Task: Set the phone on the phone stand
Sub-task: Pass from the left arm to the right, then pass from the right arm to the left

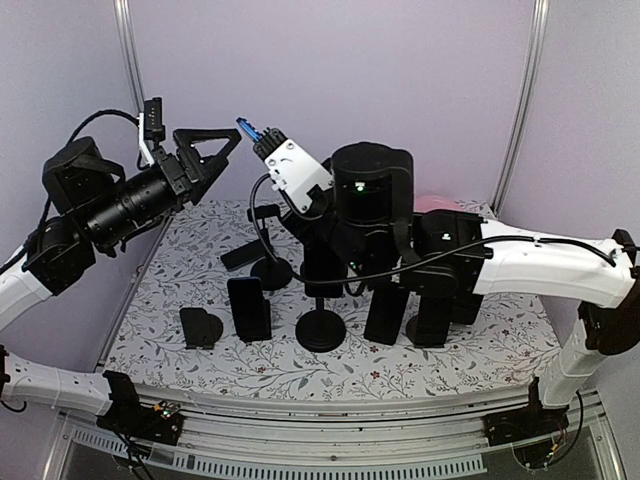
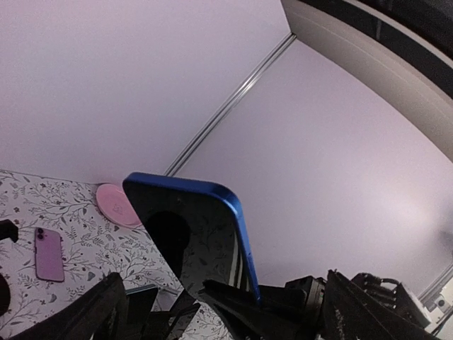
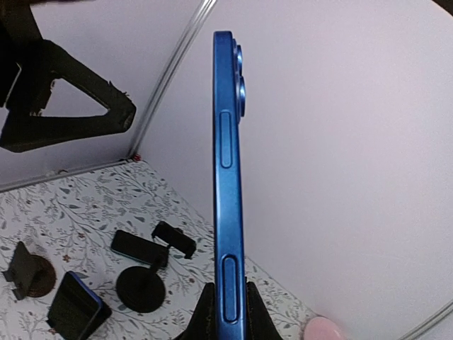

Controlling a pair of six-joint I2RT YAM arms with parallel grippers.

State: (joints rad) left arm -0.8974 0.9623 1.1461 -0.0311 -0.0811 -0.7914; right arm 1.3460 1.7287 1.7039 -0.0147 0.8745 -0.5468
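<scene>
Right jaws pinch the blue phone [image 3: 226,191], edge-on in my right wrist cam; left jaws are spread. Only the left cam shows a pink phone [image 2: 49,255] on the worktop [image 2: 78,212].

Count: 4 phones confirmed – blue phone [image 3: 226,191], upright phone [image 1: 248,308], back phone [image 3: 134,246], pink phone [image 2: 48,253]. 2 round-base pole stands – front stand [image 1: 320,332], back stand [image 1: 270,272]. 1 small wedge stand [image 1: 200,327]. 1 pink disc [image 2: 117,205]. 2 dark upright slabs – left slab [image 1: 385,315], right slab [image 1: 432,320]; phone or stand, can't tell. 1 patterned surface [image 1: 480,350].
</scene>
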